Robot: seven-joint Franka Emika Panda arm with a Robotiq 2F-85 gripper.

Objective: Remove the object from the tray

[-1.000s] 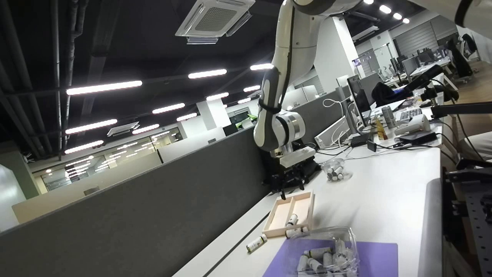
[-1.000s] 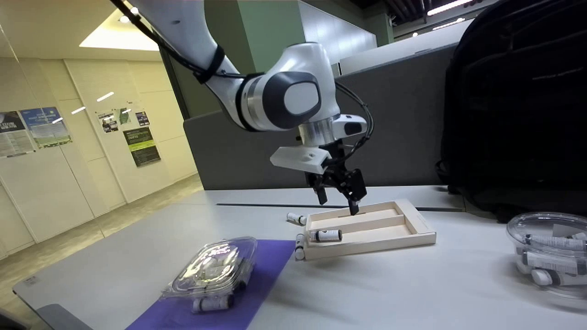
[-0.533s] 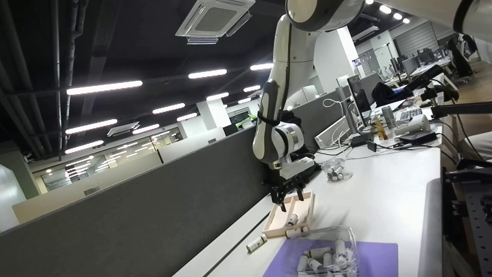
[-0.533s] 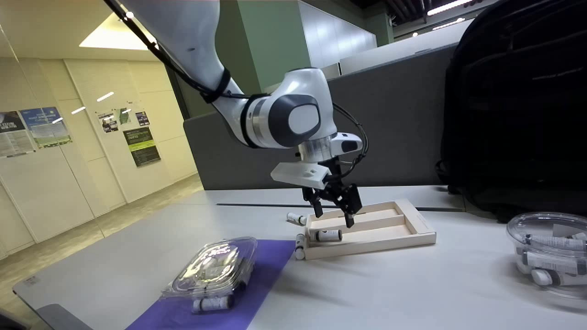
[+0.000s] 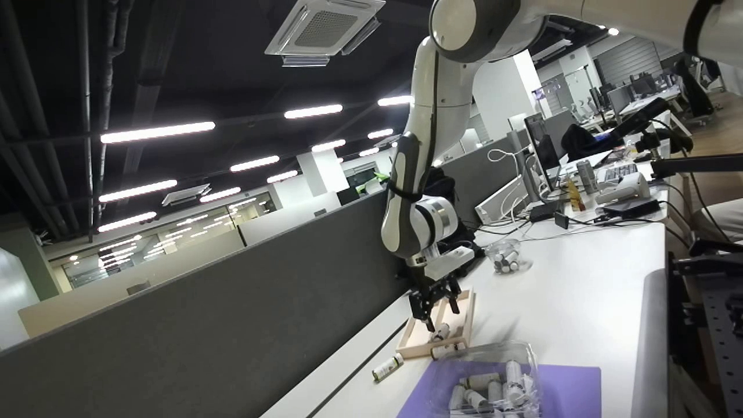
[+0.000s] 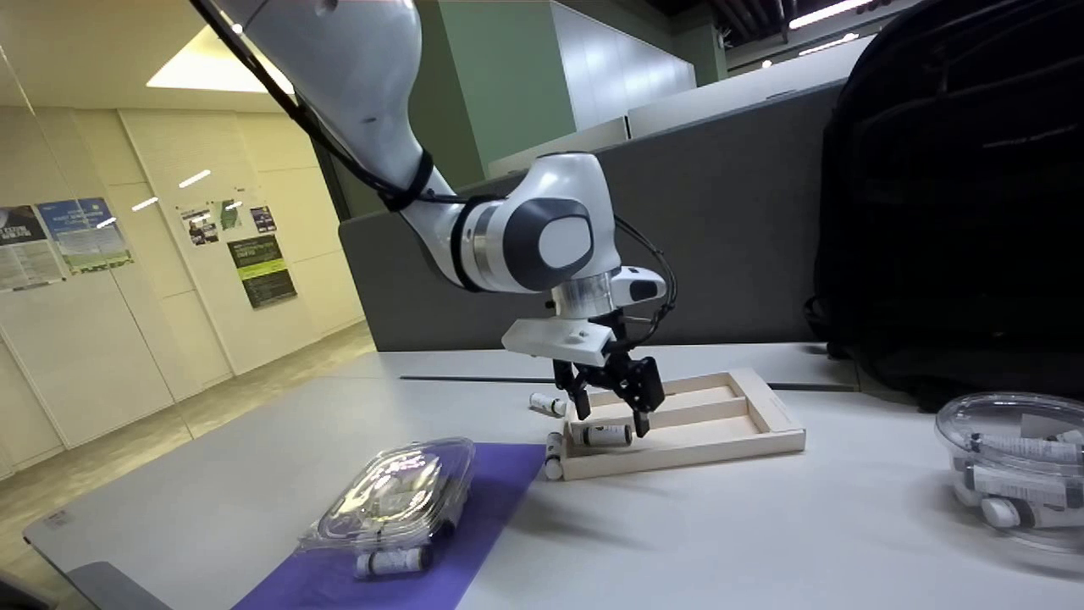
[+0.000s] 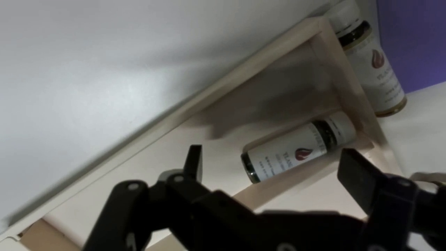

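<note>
Came down since a second ago, with the gripper (image 6: 613,424) spread wide over the tray (image 6: 686,455) and holding nothing. Can see the bottle (image 7: 296,148) inside, between three and four o'clock in the wrist view, and another bottle (image 7: 371,66) outside, at two.

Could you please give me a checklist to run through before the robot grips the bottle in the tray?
1. End effector open: ok, nothing held.
2. Bottle in the tray: ok, on its side in one compartment.
3. Fingers set across the bottle: not ok; they seem set nearer lengthwise.
4. Cap clear of the end wall: not ok; very near, perhaps touching.
5. Fingers low enough to grip: cannot tell.
</note>
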